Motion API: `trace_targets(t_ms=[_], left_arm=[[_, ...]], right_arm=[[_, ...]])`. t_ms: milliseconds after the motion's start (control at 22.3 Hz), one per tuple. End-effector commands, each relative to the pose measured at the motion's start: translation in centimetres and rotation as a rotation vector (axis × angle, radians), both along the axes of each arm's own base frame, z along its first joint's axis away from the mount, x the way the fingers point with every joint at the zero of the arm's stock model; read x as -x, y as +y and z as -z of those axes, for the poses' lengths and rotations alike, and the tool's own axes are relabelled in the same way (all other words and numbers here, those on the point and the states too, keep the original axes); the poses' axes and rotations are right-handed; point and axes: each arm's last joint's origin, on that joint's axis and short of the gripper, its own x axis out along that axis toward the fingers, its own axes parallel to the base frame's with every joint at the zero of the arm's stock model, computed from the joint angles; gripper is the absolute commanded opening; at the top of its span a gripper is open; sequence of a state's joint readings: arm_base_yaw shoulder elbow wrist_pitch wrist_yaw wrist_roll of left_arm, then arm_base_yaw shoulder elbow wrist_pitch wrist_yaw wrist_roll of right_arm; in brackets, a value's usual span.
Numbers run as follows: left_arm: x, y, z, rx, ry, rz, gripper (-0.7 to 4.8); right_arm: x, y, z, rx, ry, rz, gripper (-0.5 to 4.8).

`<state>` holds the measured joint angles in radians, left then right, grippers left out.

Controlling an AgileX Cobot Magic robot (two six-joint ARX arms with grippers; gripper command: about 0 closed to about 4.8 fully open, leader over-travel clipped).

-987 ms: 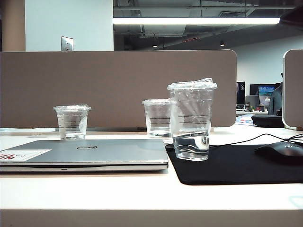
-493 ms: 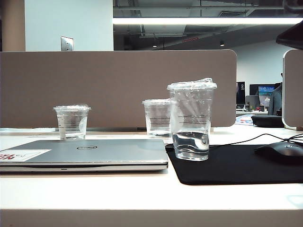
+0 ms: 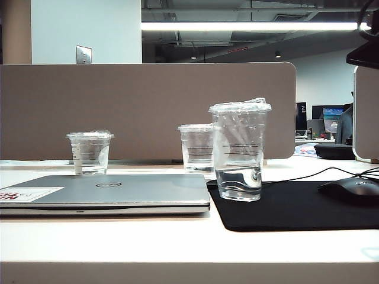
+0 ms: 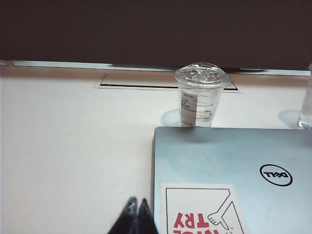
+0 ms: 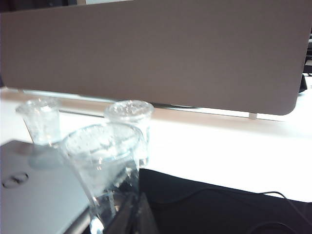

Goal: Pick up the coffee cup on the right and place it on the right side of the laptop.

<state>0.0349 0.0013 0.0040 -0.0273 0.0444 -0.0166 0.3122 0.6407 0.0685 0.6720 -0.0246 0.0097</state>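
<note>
The coffee cup (image 3: 239, 150) is shown upright on the black mouse mat (image 3: 296, 207), just right of the closed laptop (image 3: 112, 192) and touched by nothing. The left gripper (image 4: 136, 213) is seen with fingers (image 4: 144, 214) pressed together above the white surface (image 4: 73, 146), beside the laptop's edge. The right gripper (image 5: 135, 214), fingers likewise pressed together and empty, is seen well away from the cup.

Bare mat (image 3: 296, 207) lay open right of the coffee cup (image 3: 239, 151); the laptop (image 3: 106, 192) crowded its left, a mouse (image 3: 350, 190) sat far right.
</note>
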Motion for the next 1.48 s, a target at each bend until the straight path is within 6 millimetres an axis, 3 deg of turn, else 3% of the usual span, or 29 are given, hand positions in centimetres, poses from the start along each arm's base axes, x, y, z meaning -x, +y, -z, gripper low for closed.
trace_targets(t_ms=[45,359,763,1480], left_arm=[[0.0,0.0,-0.2,-0.002,-0.009,0.002,-0.05],[0.0,0.0,-0.2,-0.002,-0.009,0.002,-0.05],[0.0,0.0,-0.2,-0.002,-0.01,0.002,-0.05],[0.0,0.0,-0.2,-0.002,-0.009,0.002,-0.05]], right_arm=[[0.7,-0.9,0.6,0.108,-0.001,0.059,-0.05],[2.5,-3.0,2.1,0.058,0.073,0.194,-0.05],[3.9,-4.8,1.9,-0.014,0.039,0.355,-0.05],[3.9,-4.7,1.8,-0.034,0.032,0.345,-0.05]])
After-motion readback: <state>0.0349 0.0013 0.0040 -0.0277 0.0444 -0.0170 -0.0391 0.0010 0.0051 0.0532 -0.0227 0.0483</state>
